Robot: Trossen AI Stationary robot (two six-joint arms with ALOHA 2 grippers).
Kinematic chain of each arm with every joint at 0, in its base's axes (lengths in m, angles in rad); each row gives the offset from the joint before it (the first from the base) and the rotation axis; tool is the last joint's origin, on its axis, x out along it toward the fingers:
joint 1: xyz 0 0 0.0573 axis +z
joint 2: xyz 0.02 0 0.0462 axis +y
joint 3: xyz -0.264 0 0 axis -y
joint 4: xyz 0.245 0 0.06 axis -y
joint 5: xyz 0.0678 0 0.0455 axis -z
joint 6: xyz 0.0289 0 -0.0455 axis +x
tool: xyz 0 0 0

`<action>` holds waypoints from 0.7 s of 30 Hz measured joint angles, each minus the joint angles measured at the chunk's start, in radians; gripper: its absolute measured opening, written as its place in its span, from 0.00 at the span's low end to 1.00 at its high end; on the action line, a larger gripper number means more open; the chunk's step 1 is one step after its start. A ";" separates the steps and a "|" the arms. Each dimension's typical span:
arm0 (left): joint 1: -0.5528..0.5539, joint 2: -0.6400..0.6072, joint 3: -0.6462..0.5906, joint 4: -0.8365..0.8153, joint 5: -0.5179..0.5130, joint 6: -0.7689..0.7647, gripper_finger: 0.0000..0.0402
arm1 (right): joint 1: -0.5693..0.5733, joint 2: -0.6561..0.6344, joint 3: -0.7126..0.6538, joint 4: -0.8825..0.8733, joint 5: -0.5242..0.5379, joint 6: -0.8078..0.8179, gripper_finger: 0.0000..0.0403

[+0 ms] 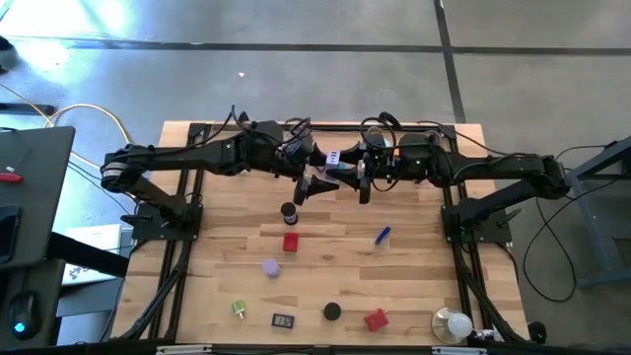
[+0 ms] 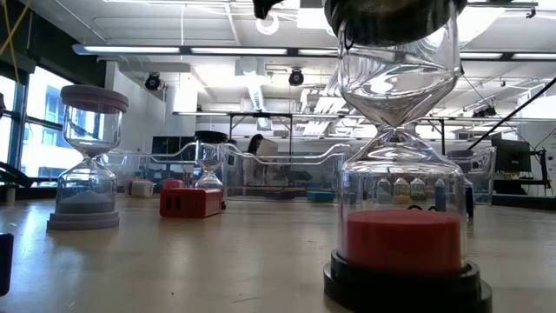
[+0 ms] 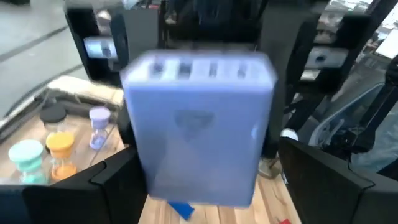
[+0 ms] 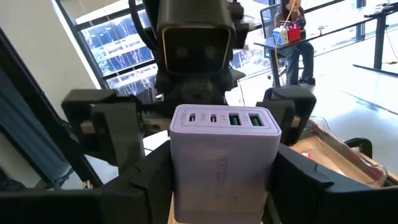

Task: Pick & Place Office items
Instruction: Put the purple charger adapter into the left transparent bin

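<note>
- The lavender plastic charger block with a row of ports (image 4: 224,155) was held in the air above the far middle of the pale wooden table (image 1: 424,266), between the two arms.
- The right gripper (image 4: 221,186) was pinching the block's sides from the right.
- The left gripper (image 3: 199,180) was met head-on from the left, its fingers spread on either side of the block's other end, with a gap seen at one side.
- Nearer on the table, a red rectangular block (image 1: 291,241), a lavender-capped hourglass and a blue stick (image 1: 382,235) were laid well apart.
- At the near edge, a black-capped hourglass was set just left of a second red block (image 1: 376,319), with a white round bulb-like object (image 1: 455,323) at the right corner.
</note>
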 joint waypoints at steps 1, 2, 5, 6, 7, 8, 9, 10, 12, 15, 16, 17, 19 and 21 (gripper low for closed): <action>-0.001 0.003 0.000 -0.007 -0.002 -0.006 0.80 | 0.000 0.000 0.000 0.000 0.000 -0.003 0.49; -0.001 0.010 0.000 -0.002 -0.002 -0.018 0.80 | 0.000 0.000 0.000 0.000 0.001 -0.005 0.49; 0.000 0.019 0.000 -0.005 0.001 -0.039 0.80 | 0.000 0.000 0.000 0.001 0.000 -0.008 0.49; 0.003 0.020 0.000 -0.002 0.001 -0.038 0.80 | 0.000 0.000 0.000 0.002 0.000 -0.010 0.49; 0.004 0.021 0.000 0.005 0.001 -0.034 0.80 | 0.000 0.000 0.000 0.002 0.000 -0.016 0.49; 0.006 0.021 0.000 0.016 0.001 -0.030 0.80 | 0.000 0.000 0.000 0.002 0.000 -0.022 0.49; 0.009 0.021 0.000 0.023 0.002 -0.031 0.80 | 0.000 0.000 0.000 0.001 0.000 -0.024 0.49; 0.012 0.021 0.000 0.025 0.002 -0.035 0.80 | 0.000 0.000 0.000 -0.001 0.000 -0.024 0.49; 0.015 0.021 0.000 0.033 0.003 -0.039 0.80 | 0.000 0.000 0.000 -0.001 -0.002 -0.025 0.49; 0.015 0.021 0.000 0.036 0.003 -0.040 0.80 | 0.000 0.000 0.000 -0.001 -0.006 -0.028 0.49; 0.015 0.021 0.000 0.036 0.003 -0.040 0.80 | 0.000 0.000 0.000 -0.003 -0.006 -0.028 0.49; 0.014 0.021 0.000 0.036 0.003 -0.040 0.80 | 0.000 0.000 0.000 -0.006 -0.006 -0.028 0.49; 0.014 0.021 0.000 0.036 0.004 -0.040 0.77 | 0.000 0.000 0.000 -0.008 -0.007 -0.029 0.49; 0.014 0.022 0.000 0.036 0.005 -0.040 0.73 | 0.000 0.000 0.000 -0.008 -0.012 -0.032 0.49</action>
